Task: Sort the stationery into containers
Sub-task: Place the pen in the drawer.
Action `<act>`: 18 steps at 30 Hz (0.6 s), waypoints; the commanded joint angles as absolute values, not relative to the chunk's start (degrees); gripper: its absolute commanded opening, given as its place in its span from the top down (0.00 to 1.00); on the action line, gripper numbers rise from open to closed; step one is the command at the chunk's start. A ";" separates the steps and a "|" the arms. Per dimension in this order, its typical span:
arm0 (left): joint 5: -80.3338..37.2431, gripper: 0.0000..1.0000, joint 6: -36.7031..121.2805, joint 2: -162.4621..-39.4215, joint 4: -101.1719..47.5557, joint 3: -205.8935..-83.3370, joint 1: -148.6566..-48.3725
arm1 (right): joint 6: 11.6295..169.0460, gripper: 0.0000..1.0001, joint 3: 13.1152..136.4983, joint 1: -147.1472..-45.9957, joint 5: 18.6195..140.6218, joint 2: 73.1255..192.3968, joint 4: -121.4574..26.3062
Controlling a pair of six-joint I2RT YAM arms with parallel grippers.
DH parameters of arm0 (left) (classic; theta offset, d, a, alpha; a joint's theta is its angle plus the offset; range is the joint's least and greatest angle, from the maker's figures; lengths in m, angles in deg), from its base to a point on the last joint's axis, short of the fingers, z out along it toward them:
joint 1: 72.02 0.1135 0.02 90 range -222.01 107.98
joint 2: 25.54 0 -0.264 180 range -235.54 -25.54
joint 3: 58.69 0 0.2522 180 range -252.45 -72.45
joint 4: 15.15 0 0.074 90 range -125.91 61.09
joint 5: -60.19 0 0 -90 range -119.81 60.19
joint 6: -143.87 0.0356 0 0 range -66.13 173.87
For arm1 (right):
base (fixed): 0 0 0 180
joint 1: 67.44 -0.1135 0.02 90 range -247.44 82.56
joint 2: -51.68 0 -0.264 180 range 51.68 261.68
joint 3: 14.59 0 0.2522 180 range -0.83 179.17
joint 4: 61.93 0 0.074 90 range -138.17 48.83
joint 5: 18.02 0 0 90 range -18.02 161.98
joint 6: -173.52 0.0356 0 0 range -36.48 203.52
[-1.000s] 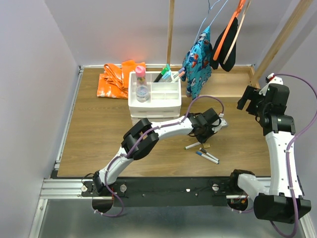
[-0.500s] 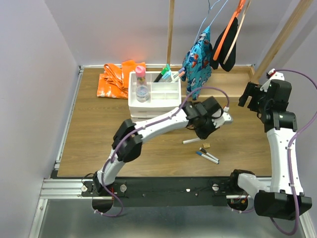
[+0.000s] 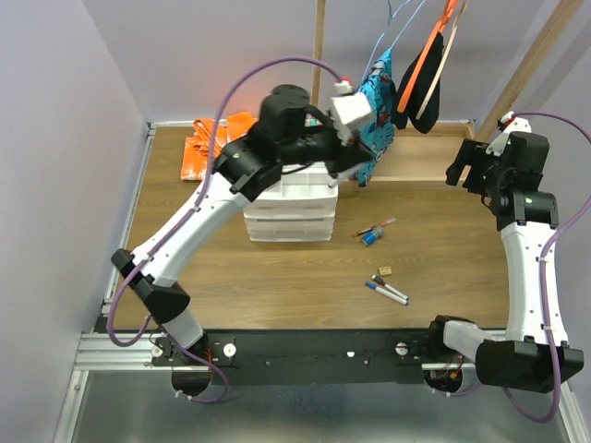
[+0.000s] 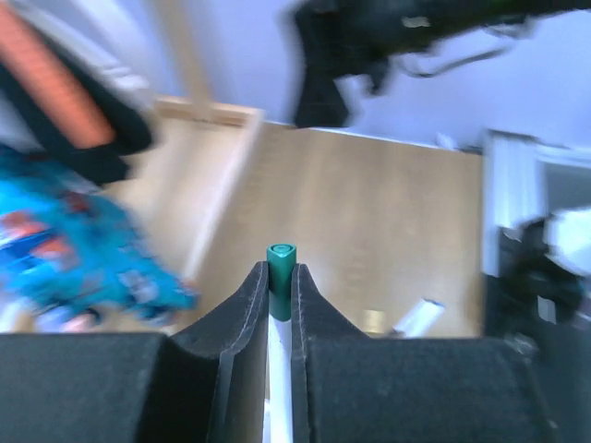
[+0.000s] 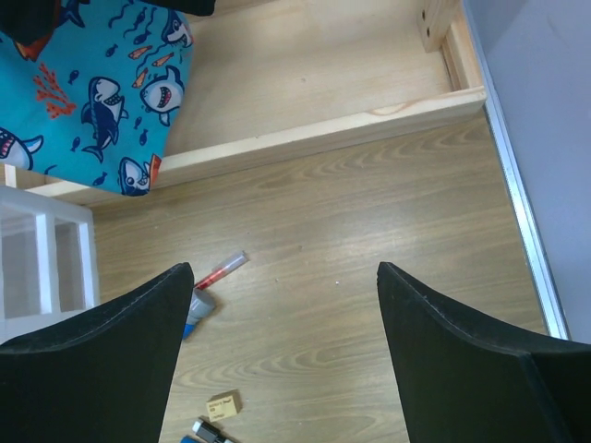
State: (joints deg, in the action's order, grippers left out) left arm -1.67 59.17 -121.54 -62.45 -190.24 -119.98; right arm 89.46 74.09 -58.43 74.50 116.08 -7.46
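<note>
My left gripper [image 4: 280, 272] is shut on a thin white marker with a green cap [image 4: 281, 261], which sticks out past the fingertips. In the top view the left arm [image 3: 295, 120] reaches high over the white drawer unit [image 3: 286, 217] and hides its top tray. A red pen [image 5: 220, 270], a blue highlighter [image 5: 197, 311], a tan block [image 5: 222, 406] and two markers [image 3: 386, 291] lie on the table. My right gripper [image 5: 284, 272] hangs open above the table at the right, with nothing between its fingers.
An orange cloth [image 3: 205, 148] lies at the back left. A blue shark-print cloth [image 5: 102, 83] hangs by the drawer unit. A wooden frame [image 5: 305, 138] runs along the back right, and a metal rail [image 5: 522, 221] edges the table on the right.
My left arm has risen from the table and swung back over the drawer unit. The white marker beside the tan block is gone from the table. The right arm has barely moved.
</note>
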 commanded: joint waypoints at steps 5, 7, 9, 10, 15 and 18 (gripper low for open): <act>-3.61 1.00 55.53 -112.46 -19.07 -163.07 -107.53 | 87.83 0.13 76.07 -58.04 76.81 115.93 -7.65; -3.97 1.00 55.37 -114.12 -17.85 -163.32 -106.39 | 87.48 0.13 76.51 -58.04 76.90 116.19 -7.65; -4.40 1.00 55.27 -115.00 -16.88 -163.24 -105.94 | 86.95 0.14 76.95 -58.04 76.55 116.45 -7.48; -4.67 1.00 55.19 -115.88 -16.44 -163.24 -105.68 | 86.78 0.14 77.13 -57.95 76.38 116.46 -7.48; -4.84 1.00 54.13 -117.55 -14.32 -162.80 -105.15 | 86.16 0.14 77.22 -57.34 76.20 116.37 -7.04; -4.85 1.00 54.13 -119.05 -13.53 -162.62 -104.89 | 85.90 0.14 76.61 -56.81 76.11 115.84 -6.51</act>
